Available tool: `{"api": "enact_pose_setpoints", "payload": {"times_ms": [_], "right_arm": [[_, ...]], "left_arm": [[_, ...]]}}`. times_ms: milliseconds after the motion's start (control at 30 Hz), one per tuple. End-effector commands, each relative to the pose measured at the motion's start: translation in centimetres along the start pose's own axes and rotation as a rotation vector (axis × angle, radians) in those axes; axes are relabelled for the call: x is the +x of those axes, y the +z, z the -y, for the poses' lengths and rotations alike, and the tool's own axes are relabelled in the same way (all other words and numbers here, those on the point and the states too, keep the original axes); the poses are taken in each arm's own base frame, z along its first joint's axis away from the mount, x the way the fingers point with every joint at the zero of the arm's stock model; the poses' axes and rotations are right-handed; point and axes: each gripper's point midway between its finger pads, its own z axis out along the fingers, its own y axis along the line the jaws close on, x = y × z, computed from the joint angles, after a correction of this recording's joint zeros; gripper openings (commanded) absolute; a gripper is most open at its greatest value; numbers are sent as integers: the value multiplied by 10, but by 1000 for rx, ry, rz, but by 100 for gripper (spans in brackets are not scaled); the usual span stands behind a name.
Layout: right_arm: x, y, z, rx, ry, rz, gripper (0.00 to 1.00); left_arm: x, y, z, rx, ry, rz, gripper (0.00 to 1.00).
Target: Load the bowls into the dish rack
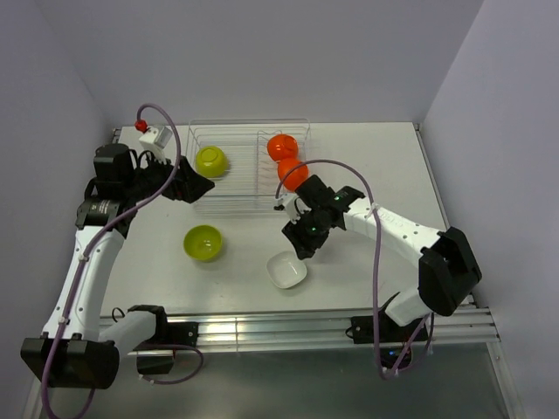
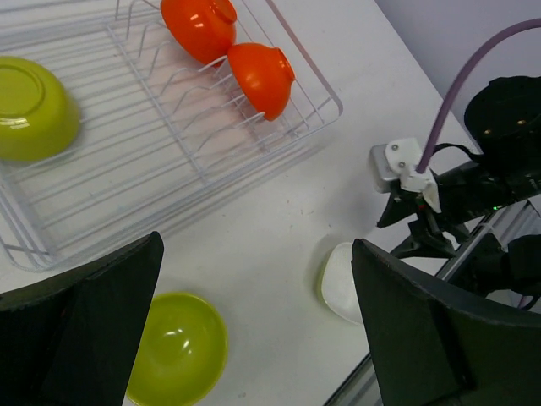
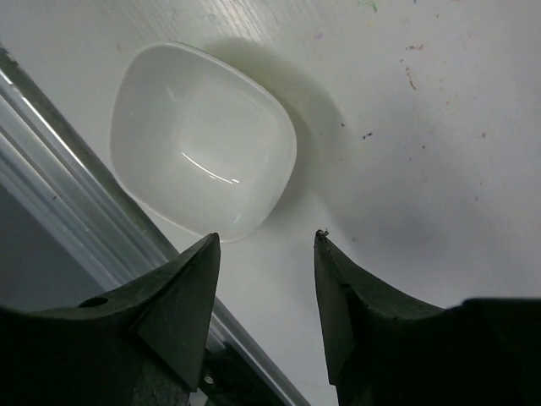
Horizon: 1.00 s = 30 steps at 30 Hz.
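The right pincer [image 3: 266, 241] is hovering low over the white table [image 3: 423, 127]. Its two dark fingers [image 3: 182, 288] are standing partly apart and pinching nothing, with only bare tabletop showing in the gap between them. Just ahead of its fingertips, toward the left finger's side, a small white bowl [image 3: 203, 139] with rounded corners is sitting upright and empty, with neither finger touching it. Beside the bowl, a metal rail [image 3: 51, 169] is running along the table's edge. The pincer is probably lining up on this bowl's near rim, since a thin rim is the easiest part for two fingers to pinch. Judging by the gap, it would need to shift sideways so that one finger goes inside the wall. Behind this pincer, and apart from it, the dish rack [image 1: 236, 202] is standing on the table. Two orange bowls [image 1: 282, 147] are leaning on edge between its upright prongs, which are propping them, and a lime-green bowl [image 1: 211, 161] is lying tipped over with its base showing in the open half. The left pincer [image 2: 254, 245] is hanging spread wide and empty beside the rack's left end, seemingly parked out of the way. Below and ahead of it, a second lime-green bowl [image 2: 173, 351] is sitting mouth-up on the table, not yet loaded. Three bowls are sitting in the rack, and two look to be left.
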Motion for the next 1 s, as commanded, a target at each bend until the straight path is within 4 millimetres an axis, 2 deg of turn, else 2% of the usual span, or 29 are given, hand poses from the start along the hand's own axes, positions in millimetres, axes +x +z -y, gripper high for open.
{"api": "enact_pose_setpoints", "payload": {"times_ms": [0,133,300,533,633,667,733,767,800,967], "right_arm": [[-12,12,4,35,17,45,55],[-7,26,2,24,25,5,53],[1,46,4,22,35,-70,51],[7,63,8,27,41,-128,46],[6,66,6,14,40,-135,36],[5,66,6,12,40,-135,28],[3,65,4,4,37,-133,18],[2,64,2,-5,39,-130,7],[1,62,0,-11,35,-126,0],[-15,46,-20,-107,14,-48,0]], "left_arm": [[-12,-10,16,47,8,98,99],[1,-10,18,63,-19,116,100],[7,-7,17,74,-40,112,99],[17,-7,20,98,-49,103,100],[21,-7,19,96,-48,98,99],[21,-7,19,96,-46,99,99],[24,-7,19,98,-45,95,100],[24,-7,19,100,-43,96,99],[24,-8,19,99,-43,96,100],[26,-8,22,111,-48,89,100]]}}
